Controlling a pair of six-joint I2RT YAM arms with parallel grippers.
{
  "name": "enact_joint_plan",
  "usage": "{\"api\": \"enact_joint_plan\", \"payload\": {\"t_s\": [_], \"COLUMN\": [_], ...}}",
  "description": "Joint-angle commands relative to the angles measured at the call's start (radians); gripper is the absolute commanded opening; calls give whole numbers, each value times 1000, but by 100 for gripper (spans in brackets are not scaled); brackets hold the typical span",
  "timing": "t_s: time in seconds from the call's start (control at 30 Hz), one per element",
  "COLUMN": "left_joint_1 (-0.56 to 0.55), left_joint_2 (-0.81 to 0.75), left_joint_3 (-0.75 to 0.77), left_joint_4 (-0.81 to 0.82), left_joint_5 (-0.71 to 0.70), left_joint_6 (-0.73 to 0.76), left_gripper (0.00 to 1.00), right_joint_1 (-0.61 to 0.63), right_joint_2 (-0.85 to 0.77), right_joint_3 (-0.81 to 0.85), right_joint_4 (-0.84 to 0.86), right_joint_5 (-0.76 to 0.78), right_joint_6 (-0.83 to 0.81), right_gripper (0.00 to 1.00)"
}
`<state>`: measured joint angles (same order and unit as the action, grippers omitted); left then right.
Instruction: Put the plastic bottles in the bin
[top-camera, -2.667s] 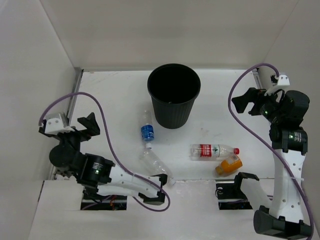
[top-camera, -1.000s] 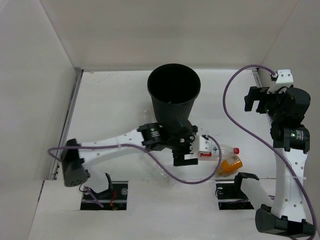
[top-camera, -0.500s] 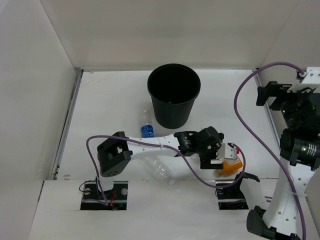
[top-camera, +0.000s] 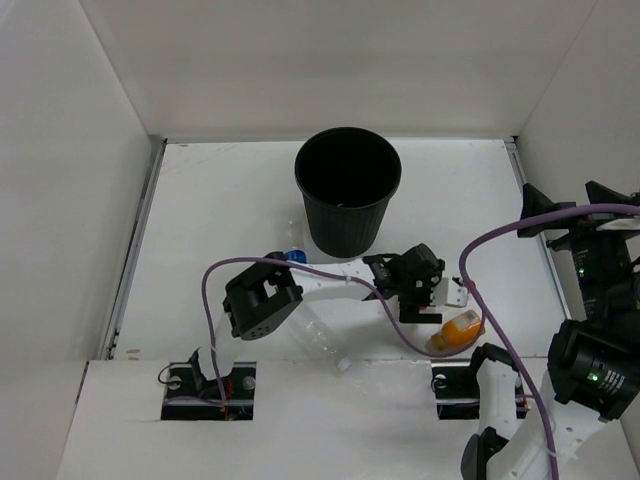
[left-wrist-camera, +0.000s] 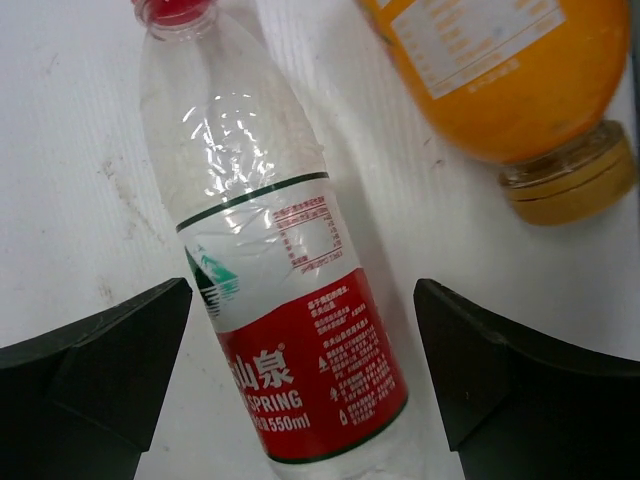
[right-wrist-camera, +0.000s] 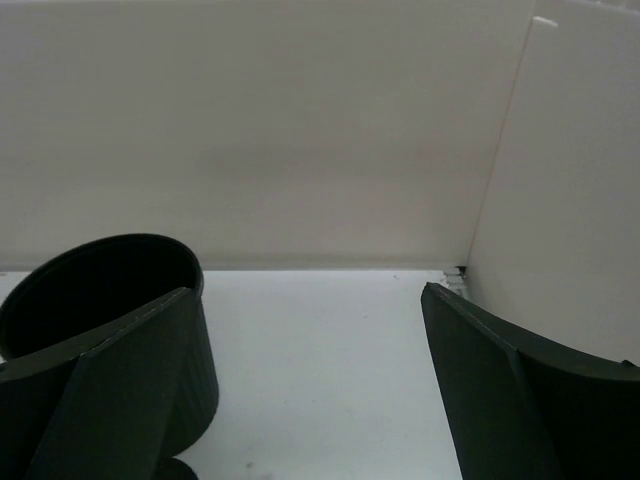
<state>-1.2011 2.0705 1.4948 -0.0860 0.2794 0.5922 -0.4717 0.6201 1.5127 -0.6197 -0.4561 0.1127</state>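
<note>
Hovering near the bin (top-camera: 348, 190), the left gripper (left-wrist-camera: 302, 300) was spread wide astride the red-label bottle (left-wrist-camera: 290, 350), not touching it. The orange bottle (left-wrist-camera: 510, 70) lay farther from the bin. The right gripper (right-wrist-camera: 310, 300) gaped, holding nothing.

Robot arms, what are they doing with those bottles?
They are tidying plastic bottles into the black bin. The left arm's fingers are open on either side of the red-label bottle, which lies flat on the table, not gripped yet. The orange bottle lies right beside it. The blue-label bottle and the clear bottle also lie on the table. The right arm's fingers are open and empty, off to the side.
</note>
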Motion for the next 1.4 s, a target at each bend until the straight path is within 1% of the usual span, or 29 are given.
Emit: {"api": "enact_joint_plan", "payload": {"t_s": [0.0,0.03,0.07,0.1,0.2,0.23,0.3,0.33,0.4,0.5,0.63,0.77,0.83,0.97,1.13,1.27,1.37], "left_joint_1": [-1,-1,-1,-2,-15,-21,-30,-31,-28,-13,-5,28,62,165,289,395,449], "left_joint_2": [25,33,40,48,59,56,40,28,10,-12,-72,-118,-157,-260,-320,-355,-380], "left_joint_3": [64,74,88,102,134,137,151,163,235,391,550,645,633,547,552,490,405], "left_joint_4": [9,2,-10,-24,-55,-57,-55,-48,-44,-47,-76,-144,-172,-173,-181,-161,-106], "left_joint_5": [15,11,9,4,-8,-11,-22,-28,-48,-95,-105,-109,-123,-151,-144,-118,-102], "left_joint_6": [57,60,60,60,52,47,32,18,-41,-136,-150,-132,-98,-9,35,41,26], "left_gripper": [92,91,85,76,43,35,23,21,18,14,13,13,13,13,13,13,15], "right_joint_1": [-8,-8,-8,-9,-9,-9,-9,-9,-9,-5,-15,-63,-89,-114,-112,-101,-97], "right_joint_2": [-2,-2,1,6,23,27,36,41,52,49,38,36,43,49,64,63,58], "right_joint_3": [-11,-12,-13,-13,-16,-17,-22,-29,-49,-98,-169,-244,-266,-278,-287,-283,-276], "right_joint_4": [29,32,35,40,60,67,86,97,116,158,208,259,265,273,265,265,265], "right_joint_5": [-53,-56,-56,-56,-56,-56,-55,-56,-58,-59,-55,-52,-59,-73,-63,-59,-59], "right_joint_6": [73,77,81,82,84,84,94,102,116,130,124,130,140,150,151,174,192], "right_gripper": [100,100,100,100,100,100,100,100,100,100,100,100,100,100,100,100,100]}}
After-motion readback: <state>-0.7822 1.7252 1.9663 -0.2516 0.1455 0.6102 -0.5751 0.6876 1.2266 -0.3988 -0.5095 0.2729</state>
